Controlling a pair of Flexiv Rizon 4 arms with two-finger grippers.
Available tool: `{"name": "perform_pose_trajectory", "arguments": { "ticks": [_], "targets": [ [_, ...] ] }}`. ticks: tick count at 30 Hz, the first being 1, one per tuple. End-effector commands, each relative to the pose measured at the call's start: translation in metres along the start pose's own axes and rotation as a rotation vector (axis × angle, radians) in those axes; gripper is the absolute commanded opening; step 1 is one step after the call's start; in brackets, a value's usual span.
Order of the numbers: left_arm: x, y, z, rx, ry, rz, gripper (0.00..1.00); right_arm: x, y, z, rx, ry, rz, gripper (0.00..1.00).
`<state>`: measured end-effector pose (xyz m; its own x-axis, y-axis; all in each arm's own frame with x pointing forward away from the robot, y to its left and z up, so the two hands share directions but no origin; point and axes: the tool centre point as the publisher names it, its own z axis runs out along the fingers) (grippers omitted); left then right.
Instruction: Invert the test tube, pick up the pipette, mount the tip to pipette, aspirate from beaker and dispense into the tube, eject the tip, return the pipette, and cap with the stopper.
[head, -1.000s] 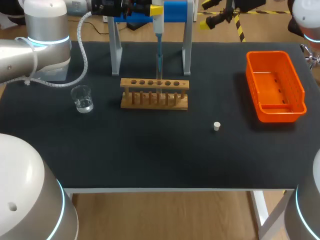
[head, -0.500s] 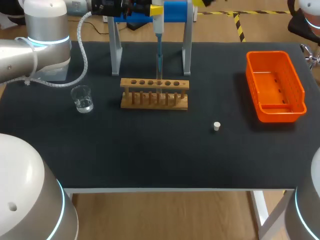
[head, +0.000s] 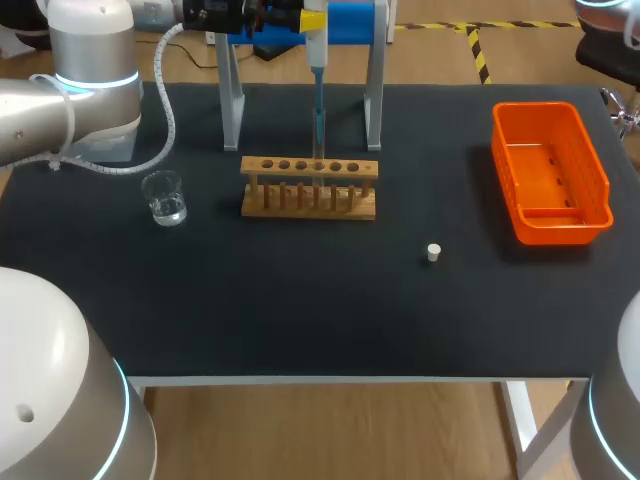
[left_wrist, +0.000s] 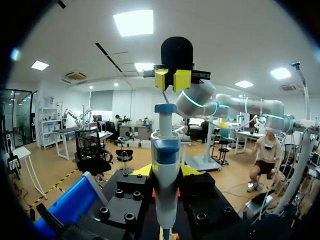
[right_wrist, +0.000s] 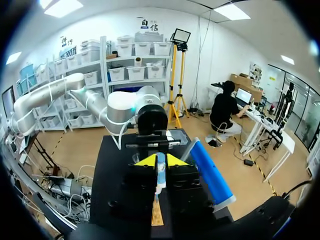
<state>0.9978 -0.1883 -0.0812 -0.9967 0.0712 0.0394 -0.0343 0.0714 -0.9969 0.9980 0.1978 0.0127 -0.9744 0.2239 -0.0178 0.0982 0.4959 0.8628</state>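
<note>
Pinching the pipette upright between the fingers of the left gripper, over the middle of the worktop's far edge, and pointing its blue tip down toward a hole of the wooden rack; not making out the test tube itself among the pegs. Holding the right gripper, with fingertips closing, up just above the plunger. Likely about to press the plunger to dispense, so doing it well means waiting for the last drop, lifting straight up without scraping the rack, then carrying the tip upright toward the orange basket at the right edge for ejecting, passing well over the white stopper lying nearer the front edge, and leaving the beaker by the left edge alone.
</note>
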Motion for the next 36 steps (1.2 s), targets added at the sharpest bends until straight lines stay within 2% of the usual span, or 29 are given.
{"name": "perform_pose_trajectory", "arguments": {
  "ticks": [1, 11, 36],
  "targets": [
    [0.000, 0.000, 0.000, 0.000, -0.001, 0.001, 0.00, -0.005, 0.012, 0.011, 0.023, 0.016, -0.001, 0.00],
    [0.000, 0.000, 0.000, 0.000, -0.001, 0.001, 0.00, 0.001, 0.012, 0.023, 0.045, 0.023, 0.009, 0.00],
    [0.000, 0.000, 0.000, 0.000, -0.001, 0.001, 0.00, 0.010, -0.004, 0.028, 0.068, 0.036, 0.027, 0.00]
  ]
}}
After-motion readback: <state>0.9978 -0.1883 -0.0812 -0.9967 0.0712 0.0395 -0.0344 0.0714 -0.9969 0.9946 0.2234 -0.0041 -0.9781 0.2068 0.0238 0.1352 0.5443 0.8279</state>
